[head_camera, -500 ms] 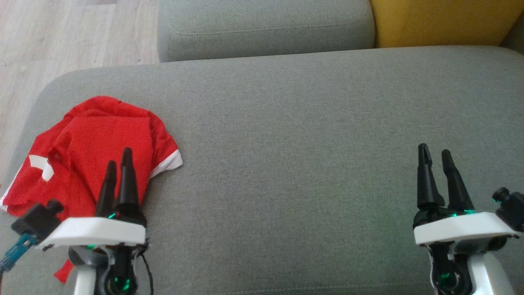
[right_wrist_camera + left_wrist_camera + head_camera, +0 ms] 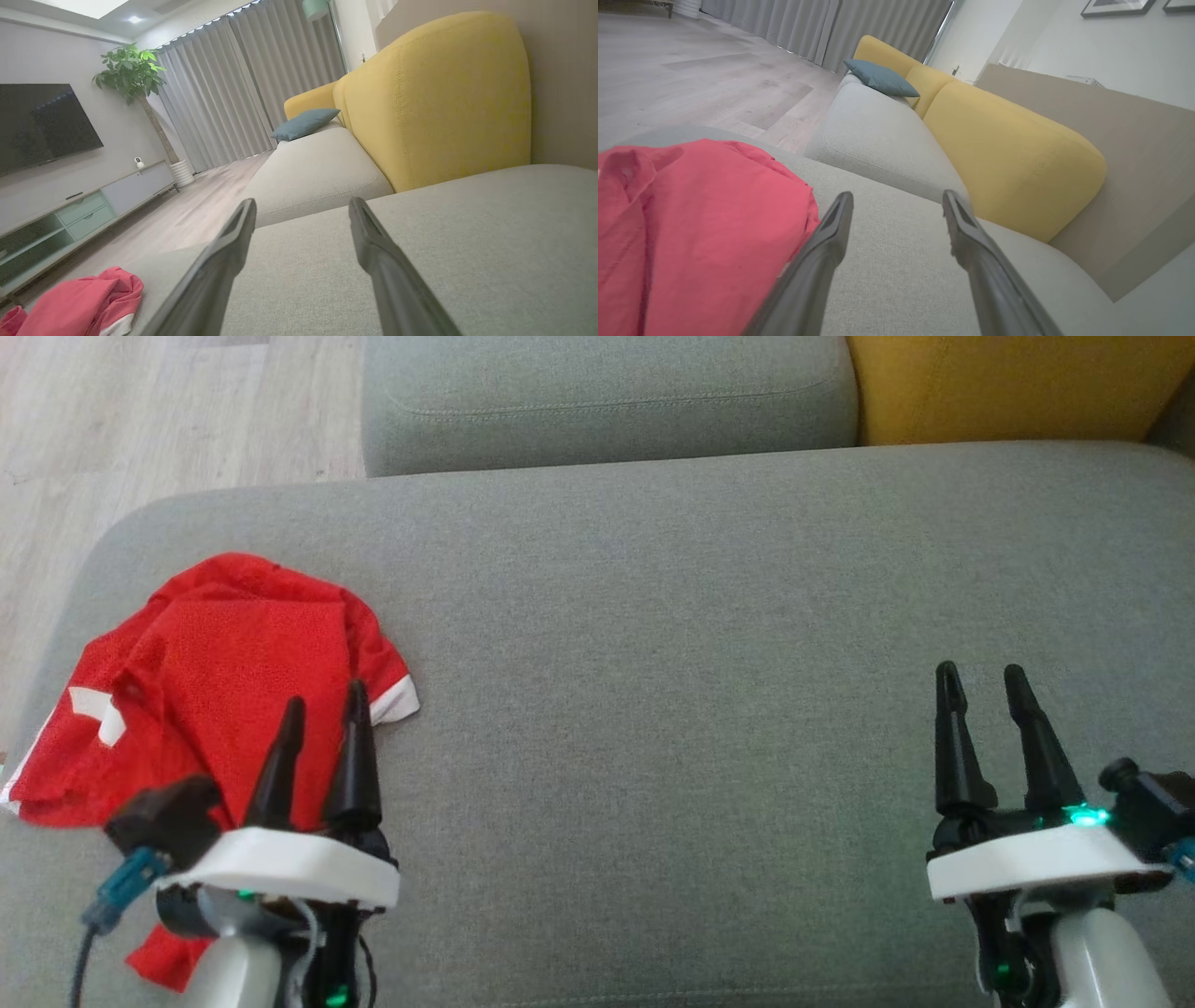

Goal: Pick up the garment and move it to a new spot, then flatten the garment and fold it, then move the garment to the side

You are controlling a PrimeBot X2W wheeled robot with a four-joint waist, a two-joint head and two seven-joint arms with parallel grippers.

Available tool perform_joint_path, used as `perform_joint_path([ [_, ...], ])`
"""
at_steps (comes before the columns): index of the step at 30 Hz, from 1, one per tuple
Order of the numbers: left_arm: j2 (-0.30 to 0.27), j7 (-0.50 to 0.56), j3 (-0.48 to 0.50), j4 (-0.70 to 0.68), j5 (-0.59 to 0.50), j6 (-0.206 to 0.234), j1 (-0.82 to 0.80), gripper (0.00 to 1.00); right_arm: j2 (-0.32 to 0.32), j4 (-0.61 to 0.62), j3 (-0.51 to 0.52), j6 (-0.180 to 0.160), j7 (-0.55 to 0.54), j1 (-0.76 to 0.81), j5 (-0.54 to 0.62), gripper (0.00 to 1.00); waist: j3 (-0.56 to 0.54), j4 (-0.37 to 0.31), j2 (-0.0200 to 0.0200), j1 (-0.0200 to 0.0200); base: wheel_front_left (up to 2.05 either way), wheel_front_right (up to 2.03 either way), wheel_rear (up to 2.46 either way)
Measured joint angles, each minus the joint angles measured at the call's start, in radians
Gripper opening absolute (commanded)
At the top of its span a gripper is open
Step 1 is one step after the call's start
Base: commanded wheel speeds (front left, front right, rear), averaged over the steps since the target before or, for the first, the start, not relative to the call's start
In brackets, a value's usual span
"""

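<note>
My left gripper (image 2: 325,695) is at the lower left of the head view, fingers spread, holding nothing. Its tips sit over the right edge of the red garment (image 2: 215,663); can't tell if they touch it. My right gripper (image 2: 980,670) is at the lower right, also spread and empty, over bare grey seat (image 2: 653,616), well apart from the garment.

The garment is a crumpled heap with white trim, left side of the frame, on the seat's left end. In the left wrist view it fills the lower left, just beside my left finger (image 2: 831,242). In the right wrist view it is small in the bottom left corner.

Further back, top centre of the head view, is a grey cushion (image 2: 597,392), with a yellow backrest (image 2: 1008,383) at the top right and wood floor (image 2: 140,420) at the upper left. Far off in the right wrist view are a blue pillow (image 2: 306,123) at centre, curtains (image 2: 233,84) above it, and a plant (image 2: 131,70) and TV (image 2: 42,121) at the upper left.
</note>
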State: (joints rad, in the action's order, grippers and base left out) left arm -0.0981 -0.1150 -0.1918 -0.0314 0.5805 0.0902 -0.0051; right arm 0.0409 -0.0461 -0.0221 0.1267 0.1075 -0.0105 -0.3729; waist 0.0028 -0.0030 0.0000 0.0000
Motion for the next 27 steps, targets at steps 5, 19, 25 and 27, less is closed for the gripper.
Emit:
perform_joint_path([
  [5,-0.026,-0.011,-0.053,0.0,-0.05,0.053,0.0,1.0,0.0,0.001,-0.001,0.0,0.018,0.001,0.057,1.0,-0.001,0.0,0.0,0.0,0.0,0.0,0.0],
  [19,-0.101,-0.054,-0.152,-0.035,-0.204,0.168,0.0,1.0,0.0,0.014,-0.006,0.0,0.057,0.003,0.207,1.0,0.002,-0.001,0.0,0.0,0.0,0.0,0.0],
  [25,-0.152,-0.071,-0.2,-0.04,-0.293,0.189,-0.001,1.0,0.0,0.036,-0.004,0.0,0.078,0.003,0.288,1.0,0.003,0.005,0.0,0.0,0.0,0.0,0.0],
  [27,-0.157,-0.073,-0.213,-0.04,-0.306,0.193,-0.002,1.0,0.0,0.038,-0.004,0.0,0.079,0.004,0.302,1.0,0.003,0.007,0.0,0.0,0.0,0.0,0.0],
])
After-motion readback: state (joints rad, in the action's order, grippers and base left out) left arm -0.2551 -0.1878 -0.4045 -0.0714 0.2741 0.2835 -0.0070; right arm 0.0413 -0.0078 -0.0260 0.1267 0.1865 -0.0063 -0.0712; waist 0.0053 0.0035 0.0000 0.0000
